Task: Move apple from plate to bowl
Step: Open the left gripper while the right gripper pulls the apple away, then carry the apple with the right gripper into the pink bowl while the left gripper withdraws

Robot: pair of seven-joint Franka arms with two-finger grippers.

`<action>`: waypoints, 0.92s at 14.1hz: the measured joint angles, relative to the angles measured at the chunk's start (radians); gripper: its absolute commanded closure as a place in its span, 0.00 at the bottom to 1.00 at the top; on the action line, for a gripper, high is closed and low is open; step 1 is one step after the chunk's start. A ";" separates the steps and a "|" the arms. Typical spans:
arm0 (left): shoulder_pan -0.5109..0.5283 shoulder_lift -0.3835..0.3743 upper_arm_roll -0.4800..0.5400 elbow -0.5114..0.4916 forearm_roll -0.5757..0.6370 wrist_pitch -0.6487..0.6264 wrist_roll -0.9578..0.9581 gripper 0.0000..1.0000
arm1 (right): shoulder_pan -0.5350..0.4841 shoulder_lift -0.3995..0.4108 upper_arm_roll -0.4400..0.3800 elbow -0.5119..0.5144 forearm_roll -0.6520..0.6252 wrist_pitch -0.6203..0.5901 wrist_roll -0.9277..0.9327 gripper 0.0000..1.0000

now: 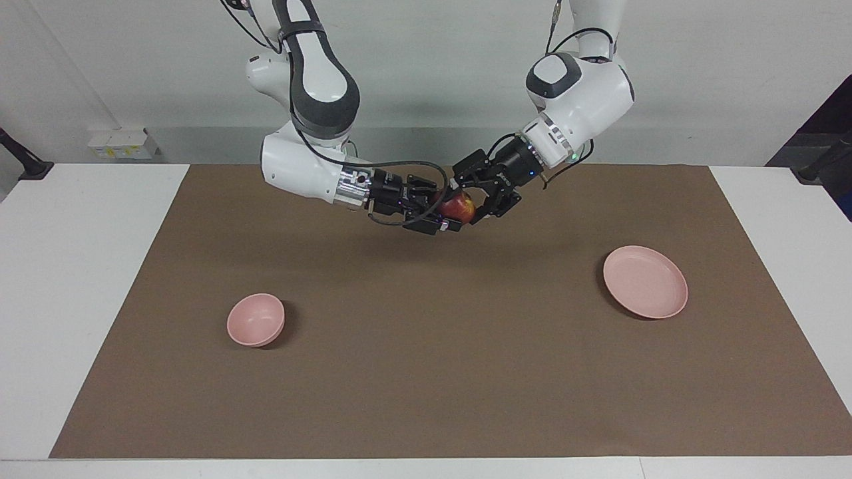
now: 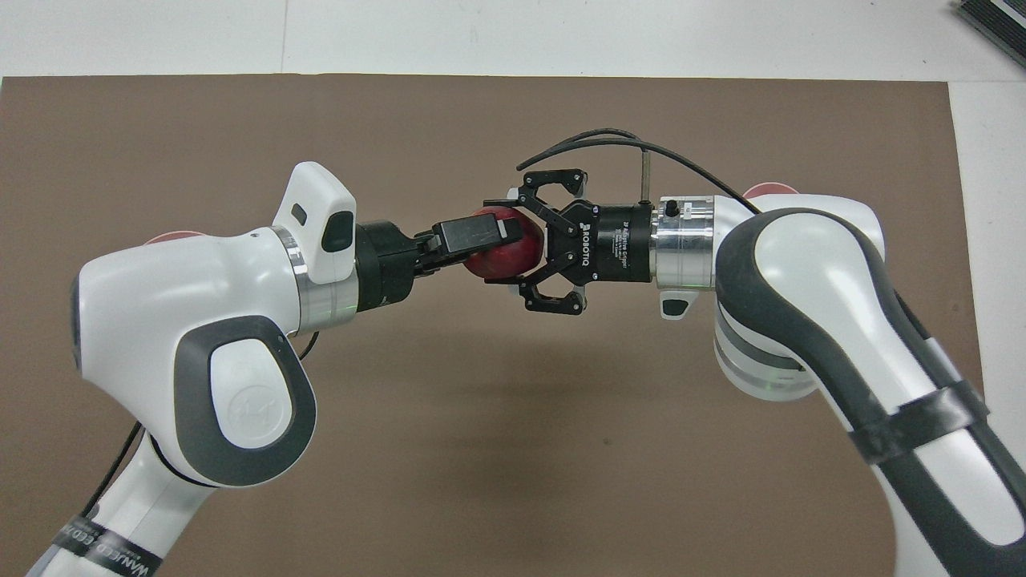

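The dark red apple [image 1: 459,207] hangs in the air over the middle of the brown mat, between the two grippers. My left gripper [image 1: 474,199] is open around it, one finger on top of it in the overhead view [image 2: 489,240]. My right gripper [image 1: 436,206] reaches in from the right arm's end and surrounds the same apple [image 2: 525,255]; it also shows in the overhead view [image 2: 505,240]. The pale pink plate [image 1: 645,281] lies empty toward the left arm's end. The pale pink bowl [image 1: 255,320] stands empty toward the right arm's end.
The brown mat [image 1: 426,372] covers most of the white table. In the overhead view the arms hide the plate [image 2: 172,236] and the bowl [image 2: 769,190] except for thin pink slivers. A black cable loops over the right gripper.
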 measured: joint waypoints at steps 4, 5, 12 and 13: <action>0.001 0.000 0.007 0.000 0.037 -0.064 -0.001 0.00 | -0.020 0.000 -0.004 0.000 -0.102 0.000 -0.001 1.00; 0.004 -0.001 0.011 0.000 0.044 -0.094 -0.002 0.00 | -0.037 0.000 -0.006 0.001 -0.133 0.000 -0.001 1.00; 0.103 -0.023 0.026 0.003 0.503 -0.320 -0.040 0.00 | -0.201 0.012 -0.012 0.000 -0.357 0.001 -0.050 1.00; 0.123 -0.023 0.027 0.003 0.587 -0.350 -0.041 0.00 | -0.224 0.016 -0.013 0.001 -0.411 0.002 -0.063 1.00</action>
